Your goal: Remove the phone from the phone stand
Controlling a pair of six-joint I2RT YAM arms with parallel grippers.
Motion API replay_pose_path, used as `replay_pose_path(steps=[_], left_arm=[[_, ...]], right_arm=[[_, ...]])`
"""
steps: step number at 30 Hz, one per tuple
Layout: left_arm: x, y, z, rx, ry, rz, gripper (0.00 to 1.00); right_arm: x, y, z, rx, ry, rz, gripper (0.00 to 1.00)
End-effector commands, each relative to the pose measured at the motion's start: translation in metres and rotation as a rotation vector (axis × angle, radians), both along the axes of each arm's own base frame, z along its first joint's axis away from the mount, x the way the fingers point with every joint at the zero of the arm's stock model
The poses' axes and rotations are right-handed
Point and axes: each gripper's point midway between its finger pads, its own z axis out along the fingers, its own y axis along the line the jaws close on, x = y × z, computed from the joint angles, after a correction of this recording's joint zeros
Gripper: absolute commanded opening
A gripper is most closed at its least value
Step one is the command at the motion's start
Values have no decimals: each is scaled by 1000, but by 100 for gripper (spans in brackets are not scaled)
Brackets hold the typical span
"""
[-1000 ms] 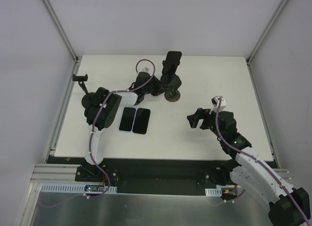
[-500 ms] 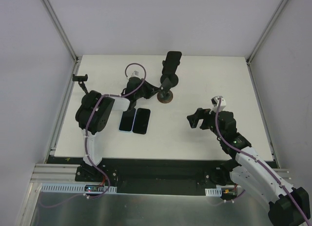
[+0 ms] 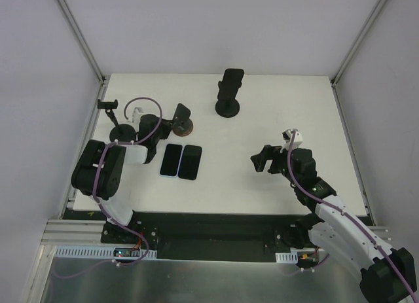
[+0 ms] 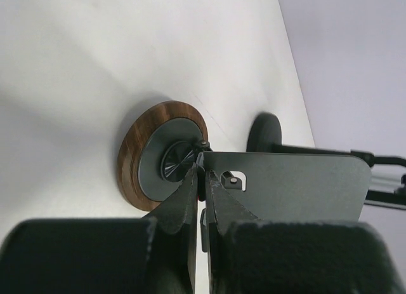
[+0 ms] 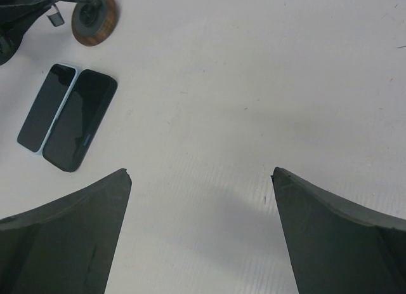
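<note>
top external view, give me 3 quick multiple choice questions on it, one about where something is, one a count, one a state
1. Where is the black stand with a round wooden base?
A. left of centre, at the left gripper
B. in the far right corner
C. at the near edge, dead centre

2. How many dark phones lie flat on the white table?
A. one
B. two
C. four

3. What state is the right gripper in?
A. shut on a phone
B. shut on a stand
C. open, holding nothing

Key:
1 A: the left wrist view shows the left gripper shut on the stand's black plate, left of centre.
2 B: two dark phones lie side by side just nearer than the stand.
3 C: its fingers stand wide apart, with only bare table between them.
</note>
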Motion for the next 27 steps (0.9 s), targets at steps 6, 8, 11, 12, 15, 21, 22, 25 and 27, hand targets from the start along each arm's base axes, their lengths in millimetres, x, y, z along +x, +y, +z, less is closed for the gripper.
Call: replay_pose_path(steps=[6, 8, 11, 12, 15, 21, 22, 25, 27], left_arm=[[-31, 102, 13, 112, -11, 396, 0], [-39, 119, 11, 146, 4, 466, 0], [-47, 137, 13, 176, 18, 524, 0], [-47, 142, 14, 171, 17, 533, 0], [-45, 153, 10, 146, 34, 549, 0], [-34, 165, 7, 127, 49, 543, 0], [-33, 163, 6, 115, 49, 530, 0], [-29, 163, 4, 79, 51, 508, 8], [-29, 162, 5, 74, 50, 503, 20]], right_arm=[[7, 5, 12, 14, -30, 12, 96], [7, 5, 12, 16, -31, 13, 96], [7, 5, 11, 15, -27, 12, 96], [7, 5, 11, 17, -27, 13, 96], [7, 5, 11, 17, -28, 12, 96], [7, 3, 13, 14, -39, 5, 96], [7, 3, 12, 14, -37, 5, 96], [7, 3, 12, 12, -36, 7, 96], [6, 3, 13, 14, -38, 6, 96]])
